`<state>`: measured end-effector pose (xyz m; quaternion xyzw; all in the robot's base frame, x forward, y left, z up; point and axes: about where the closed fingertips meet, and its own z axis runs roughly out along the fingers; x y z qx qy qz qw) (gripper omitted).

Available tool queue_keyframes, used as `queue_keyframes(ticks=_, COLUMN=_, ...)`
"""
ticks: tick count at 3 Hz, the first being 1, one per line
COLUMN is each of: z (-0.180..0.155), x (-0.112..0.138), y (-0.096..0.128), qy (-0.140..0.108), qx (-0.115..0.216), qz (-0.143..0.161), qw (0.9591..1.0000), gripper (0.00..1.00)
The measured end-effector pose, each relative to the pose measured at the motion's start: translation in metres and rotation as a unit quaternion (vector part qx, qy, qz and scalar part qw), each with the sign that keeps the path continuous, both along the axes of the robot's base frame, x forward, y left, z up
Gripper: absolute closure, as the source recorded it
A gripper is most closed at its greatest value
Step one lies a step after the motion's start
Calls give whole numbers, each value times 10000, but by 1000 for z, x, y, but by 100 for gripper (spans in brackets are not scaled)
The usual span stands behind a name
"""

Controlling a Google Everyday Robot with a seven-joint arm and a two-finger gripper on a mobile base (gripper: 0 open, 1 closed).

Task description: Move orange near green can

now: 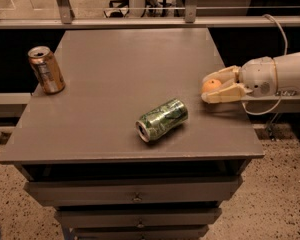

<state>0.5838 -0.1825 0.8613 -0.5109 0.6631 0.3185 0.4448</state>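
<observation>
The green can lies on its side near the front middle of the grey table, its silver end facing front-left. My gripper reaches in from the right, just above the table's right edge. Its pale fingers are shut on the orange, which shows between them. The orange is to the right of the green can, about a can's length away.
An orange-brown soda can stands upright at the table's left edge. The table top sits on a cabinet with drawers. A metal rail runs behind the table. A cable hangs behind my arm at the right.
</observation>
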Motion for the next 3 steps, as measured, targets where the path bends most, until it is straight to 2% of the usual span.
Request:
queue_keyframes(ticks=1, z=-6, x=-18, y=6, qy=188, qx=14, qz=478, qw=9987, gripper=90)
queue_keyframes(ticks=2, z=-10, x=-25, y=10, qy=326, qx=8, qz=736, qw=9968, gripper=59)
queue_keyframes(ticks=3, z=-12, x=-29, y=13, qy=400, qx=4, qz=879, qw=9953, gripper=36)
